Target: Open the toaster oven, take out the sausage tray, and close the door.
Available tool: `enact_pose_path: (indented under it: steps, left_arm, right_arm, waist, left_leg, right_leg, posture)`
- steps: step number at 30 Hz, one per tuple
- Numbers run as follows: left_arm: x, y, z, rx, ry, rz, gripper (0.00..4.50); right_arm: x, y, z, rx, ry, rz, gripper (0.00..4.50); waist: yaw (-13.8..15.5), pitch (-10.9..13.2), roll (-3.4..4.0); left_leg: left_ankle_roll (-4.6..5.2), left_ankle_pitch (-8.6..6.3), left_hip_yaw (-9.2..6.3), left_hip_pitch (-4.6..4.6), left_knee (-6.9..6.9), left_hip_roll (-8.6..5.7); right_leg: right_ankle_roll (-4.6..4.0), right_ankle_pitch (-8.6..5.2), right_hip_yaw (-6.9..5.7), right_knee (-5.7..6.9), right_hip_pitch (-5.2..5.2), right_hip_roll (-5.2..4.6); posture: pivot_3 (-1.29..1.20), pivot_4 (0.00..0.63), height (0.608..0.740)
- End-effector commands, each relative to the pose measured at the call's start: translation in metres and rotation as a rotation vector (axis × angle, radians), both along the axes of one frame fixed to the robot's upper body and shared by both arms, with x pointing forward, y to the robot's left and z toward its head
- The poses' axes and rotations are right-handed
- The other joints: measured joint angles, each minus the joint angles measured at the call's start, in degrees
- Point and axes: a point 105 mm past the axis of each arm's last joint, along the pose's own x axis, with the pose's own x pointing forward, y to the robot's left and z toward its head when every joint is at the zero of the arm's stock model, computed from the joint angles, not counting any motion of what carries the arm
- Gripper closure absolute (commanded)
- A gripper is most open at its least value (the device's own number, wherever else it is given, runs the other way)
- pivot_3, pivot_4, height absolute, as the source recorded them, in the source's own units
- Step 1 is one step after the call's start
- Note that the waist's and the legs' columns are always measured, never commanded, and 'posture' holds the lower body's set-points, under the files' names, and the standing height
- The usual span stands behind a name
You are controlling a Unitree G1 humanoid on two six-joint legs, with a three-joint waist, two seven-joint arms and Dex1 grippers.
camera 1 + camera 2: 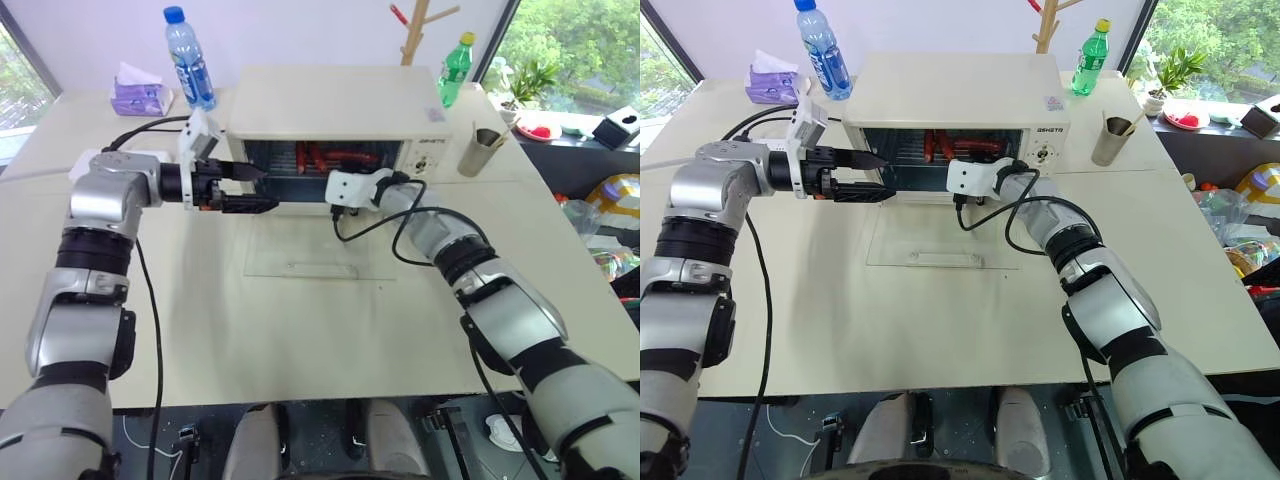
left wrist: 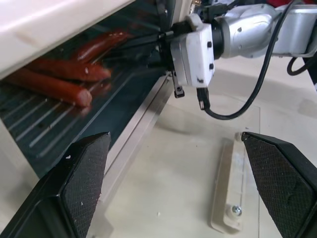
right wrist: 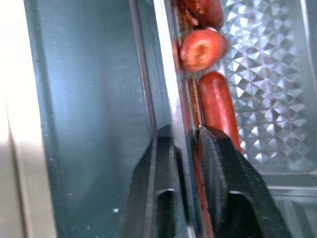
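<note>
Toaster oven, a boxy cream-white countertop unit, stands at the far middle of the pale worktop. Small dark lettering sits at the top of its side control panel, too small to read; a little sticker lies on its roof near the right corner, also unreadable. The blue-capped clear water bottle at the left rear and the green plastic bottle with a yellow cap at the right rear carry labels whose print cannot be made out.

The clear glass door lies folded down flat on the worktop in front of the oven mouth, its long white bar handle at the near edge. Inside the dark cavity rests the shallow silver metal sausage tray with an embossed diamond floor and several reddish sausages on a wire rack; most of the tray is hidden by the oven's top edge.

The right claw reaches into the right side of the opening, its two black fingers pressed onto the thin edge of the sausage tray. The left claw hovers spread wide at the left side of the opening, touching nothing.

A purple tissue pack and a metal cup sit near the oven.
</note>
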Motion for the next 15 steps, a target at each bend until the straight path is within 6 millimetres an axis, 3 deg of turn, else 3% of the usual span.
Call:
enact_pose_path:
  steps: [1, 3, 6, 15]
  left_arm:
    - [0.002, -0.001, 0.018, -0.011, -0.062, -0.007, 0.0]
    - [0.003, -0.001, 0.018, -0.013, -0.06, -0.006, 0.0]
    - [0.006, -0.002, 0.018, -0.02, -0.058, 0.0, 0.0]
    - [0.014, -0.002, 0.022, -0.035, -0.057, 0.016, 0.0]
  right_arm:
    - [-0.001, 0.004, 0.011, 0.022, -0.028, 0.014, 3.63]
    - [-0.001, 0.005, 0.01, 0.024, -0.023, 0.018, 3.63]
    - [-0.003, 0.007, 0.009, 0.023, -0.024, 0.035, 4.48]
    - [-0.016, 0.01, 0.003, -0.002, -0.05, 0.087, 4.48]
  waist:
    - [0.0, 0.0, 0.0]
    - [0.0, 0.0, 0.0]
    - [0.01, -0.01, -0.02]
    - [0.07, -0.01, -0.02]
  left_leg:
    - [0.0, 0.0, 0.0, 0.0, 0.0, 0.0]
    - [0.0, 0.0, 0.0, 0.0, 0.0, 0.0]
    - [0.0, 0.0, 0.01, 0.0, 0.0, 0.0]
    - [0.0, 0.0, 0.0, 0.0, -0.01, 0.0]
  right_leg:
    - [0.0, 0.0, 0.0, 0.0, 0.0, 0.0]
    - [0.0, 0.0, 0.0, 0.0, 0.0, 0.0]
    - [0.0, 0.0, 0.0, 0.0, 0.0, 0.0]
    - [0.0, 0.0, 0.0, 0.0, 0.01, 0.01]
  posture:
    - [0.0, 0.15, 0.722]
    - [0.0, 0.15, 0.722]
    - [0.0, 0.15, 0.722]
    - [0.0, 0.15, 0.722]
